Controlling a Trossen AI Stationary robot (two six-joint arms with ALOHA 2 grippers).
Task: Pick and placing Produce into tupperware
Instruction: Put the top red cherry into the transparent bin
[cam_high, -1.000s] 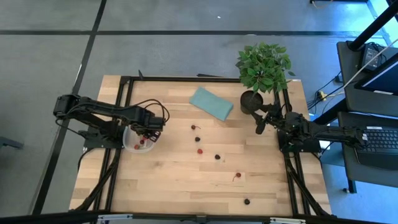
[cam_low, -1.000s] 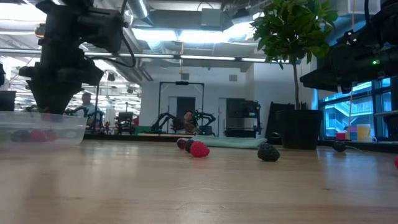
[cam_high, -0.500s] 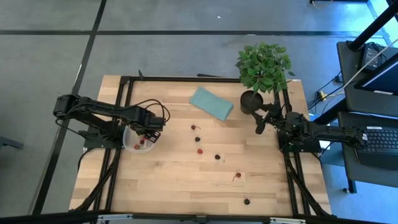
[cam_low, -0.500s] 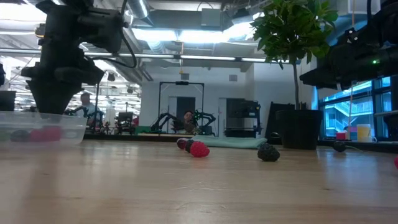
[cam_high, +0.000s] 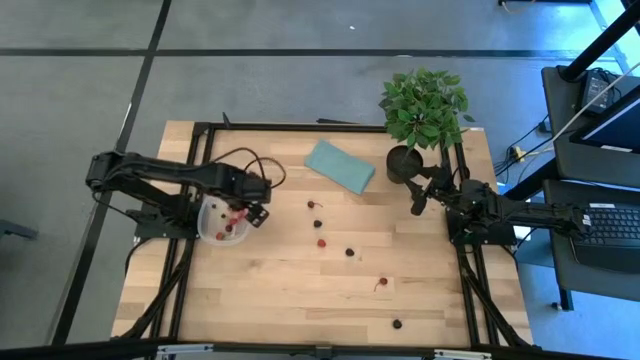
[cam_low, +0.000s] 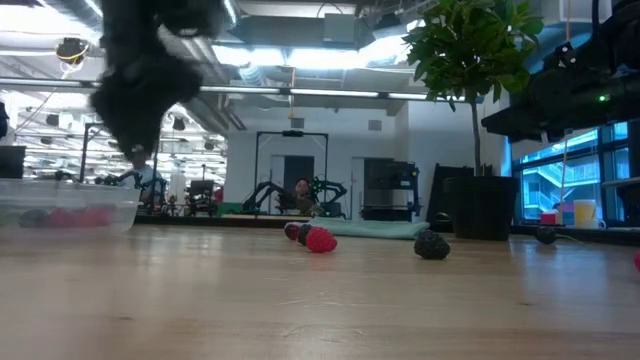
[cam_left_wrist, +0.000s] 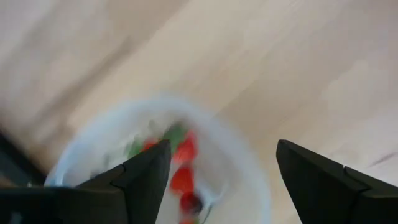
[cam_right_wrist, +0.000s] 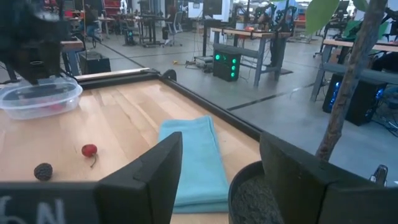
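The clear tupperware stands at the table's left with a few red produce pieces inside it. My left gripper hovers open just above the tupperware's right rim, its fingers wide apart with nothing between them. More produce lies loose on the wood, near the middle and toward the near right. My right gripper waits open beside the plant pot, holding nothing.
A teal pad lies at the far middle of the table. A leafy potted plant stands at the far right corner. A red berry and a dark one lie in the open middle of the table.
My left gripper has swung toward the table's right edge and risen a little, from over the middle of the tupperware to its right rim. Red produce that lay beneath it now shows inside the tupperware.
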